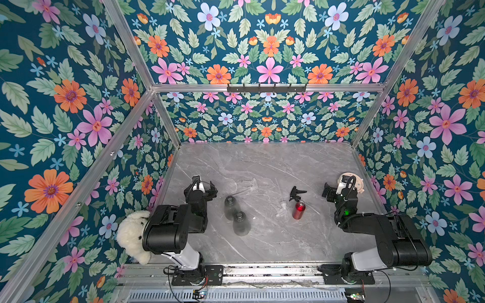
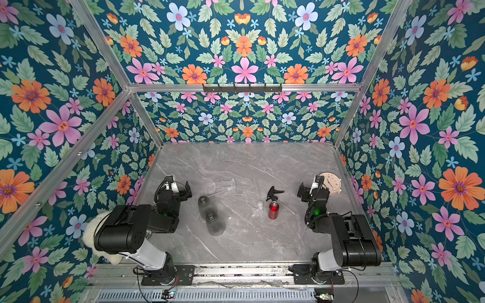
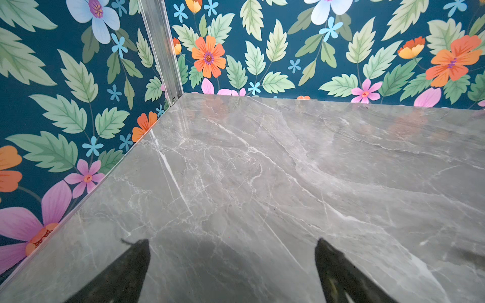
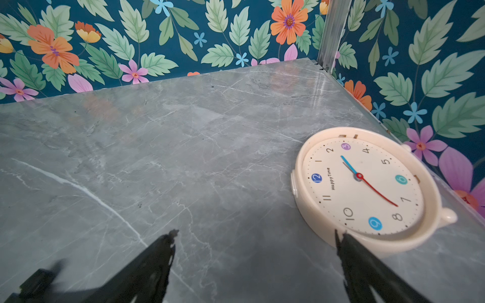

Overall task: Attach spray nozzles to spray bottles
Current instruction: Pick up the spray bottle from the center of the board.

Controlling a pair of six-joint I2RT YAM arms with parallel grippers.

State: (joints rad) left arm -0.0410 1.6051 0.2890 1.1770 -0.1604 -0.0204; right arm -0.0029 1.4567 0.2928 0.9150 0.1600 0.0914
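No nozzle is fitted yet, so I judge the task at its start, with the first pick pending. The left tool [image 3: 231, 244] is spread wide and empty over bare table [image 1: 262, 162] near the left wall. The right tool [image 4: 256, 233] is likewise spread and empty, one fingertip by the clock [image 4: 362, 183] at the right edge; contact cannot be told. The grey bottles [image 1: 230, 207] stand upright close together near the left arm. The red bottle [image 1: 299, 210] stands upright toward the right arm, the black nozzle [image 1: 296, 192] lying just behind it and a clear nozzle [image 1: 282, 207] just beside it. A second clear nozzle [image 1: 248, 183] shows faintly, farther back. Next move probably calls for the right tool to swing inward onto the black nozzle. The centre and far half lie open; the plush toy [image 1: 131, 233] crowds the left arm, and walls are close on both outer sides.
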